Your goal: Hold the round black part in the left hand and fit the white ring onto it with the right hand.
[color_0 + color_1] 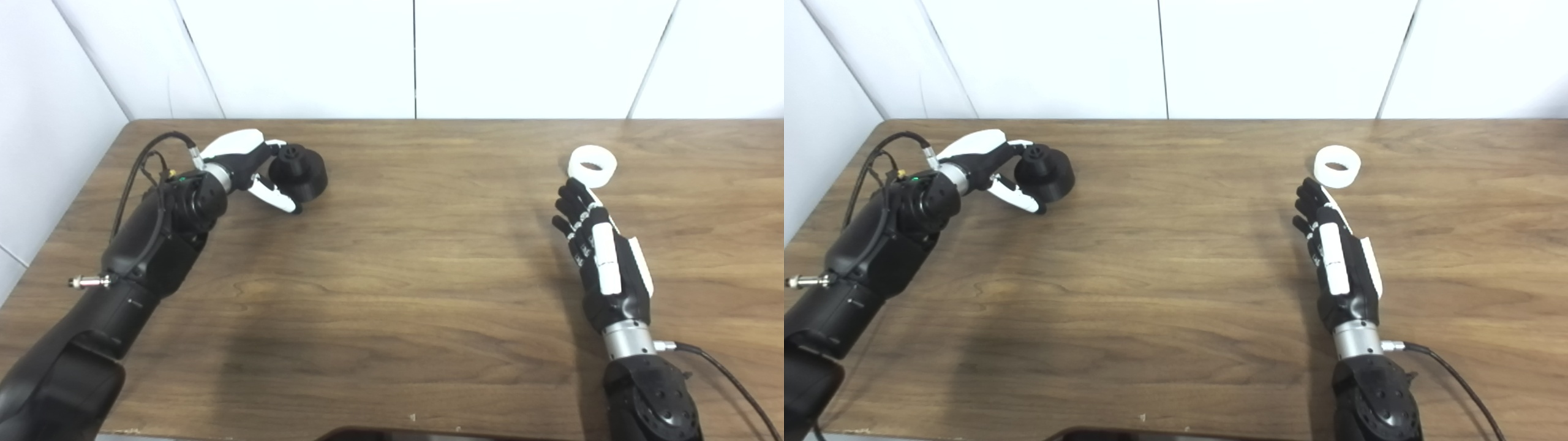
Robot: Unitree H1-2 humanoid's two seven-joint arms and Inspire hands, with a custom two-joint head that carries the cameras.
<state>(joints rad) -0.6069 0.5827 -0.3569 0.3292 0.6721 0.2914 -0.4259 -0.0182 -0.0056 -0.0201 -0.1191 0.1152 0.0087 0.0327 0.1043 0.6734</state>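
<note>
Peeking over the bottom edge, a dark object [392,435] is cut off and unidentifiable. Above the wooden table [398,275], the right hand [597,251] is held extended, fingers straight and slightly apart, holding nothing; its fingertips [566,188] point at the white ring [591,165], lying flat just beyond. At far left, the left hand [254,174] cups the round black part [299,173], though whether it truly grips is unclear.

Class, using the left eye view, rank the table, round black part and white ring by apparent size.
1. table
2. round black part
3. white ring, only slightly smaller than the part; both sit similarly far back.
</note>
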